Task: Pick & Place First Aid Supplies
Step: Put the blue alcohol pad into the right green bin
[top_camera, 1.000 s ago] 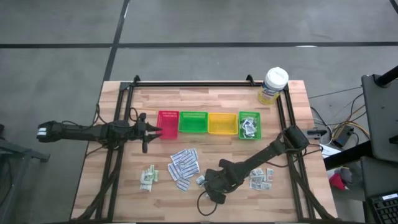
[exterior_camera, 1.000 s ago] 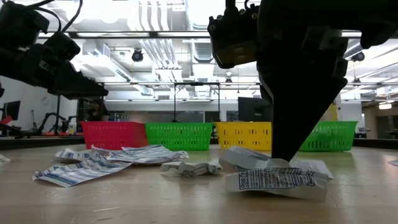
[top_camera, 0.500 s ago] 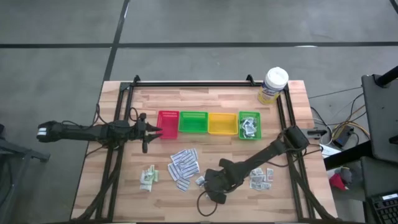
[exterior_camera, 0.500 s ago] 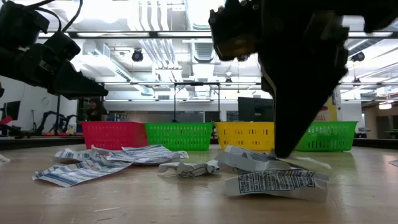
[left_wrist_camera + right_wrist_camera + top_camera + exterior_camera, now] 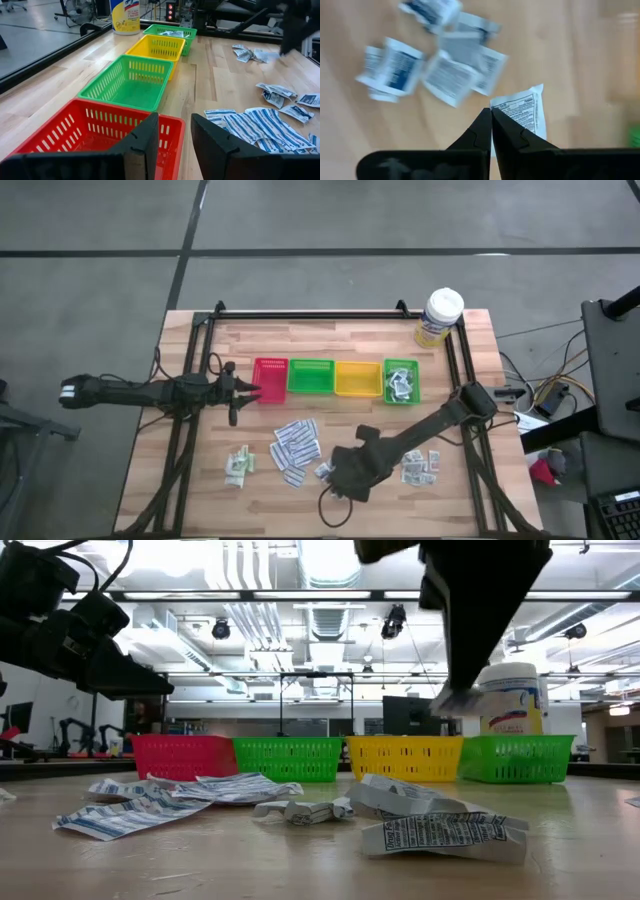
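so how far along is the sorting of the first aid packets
Early. Done: only the far green tray holds a few packets; the red tray looks empty. In hand: the right gripper is shut on one small packet, lifted off the table. Left: the strips and sachets still on the wood.

Matt wooden table (image 5: 330,330) — glossy plastic mesh trays (image 5: 127,82) — printed paper packets (image 5: 520,112)

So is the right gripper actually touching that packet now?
Touching. In the right wrist view the right gripper is shut on a white printed packet, pinched at its edge above the table.
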{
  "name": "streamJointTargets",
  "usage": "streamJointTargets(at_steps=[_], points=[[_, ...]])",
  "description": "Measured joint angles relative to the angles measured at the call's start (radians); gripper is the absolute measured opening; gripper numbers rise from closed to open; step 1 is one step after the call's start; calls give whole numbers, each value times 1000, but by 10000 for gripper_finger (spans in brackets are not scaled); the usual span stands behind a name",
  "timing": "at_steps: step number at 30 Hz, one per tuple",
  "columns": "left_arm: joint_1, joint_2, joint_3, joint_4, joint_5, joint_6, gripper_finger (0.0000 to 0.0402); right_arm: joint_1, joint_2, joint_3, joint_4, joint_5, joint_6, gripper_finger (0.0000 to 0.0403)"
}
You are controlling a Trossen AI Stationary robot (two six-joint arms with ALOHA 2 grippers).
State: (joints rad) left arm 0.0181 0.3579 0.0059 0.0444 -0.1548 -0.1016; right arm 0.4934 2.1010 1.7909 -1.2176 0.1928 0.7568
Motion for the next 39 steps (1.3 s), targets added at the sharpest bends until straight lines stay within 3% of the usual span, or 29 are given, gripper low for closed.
streamJointTargets(at_steps=[8,16,25,39], points=[[0,0,0,0,0,0,113,0,0,96,-354,148,110,8],[0,1,0,0,0,1,113,-5,-42,45,-354,253,85,8],[0,2,0,0,0,-1,113,-50,-105,-92,-353,282,65,8],[0,2,0,-2,1,-12,113,-185,-388,-386,-346,388,48,8]])
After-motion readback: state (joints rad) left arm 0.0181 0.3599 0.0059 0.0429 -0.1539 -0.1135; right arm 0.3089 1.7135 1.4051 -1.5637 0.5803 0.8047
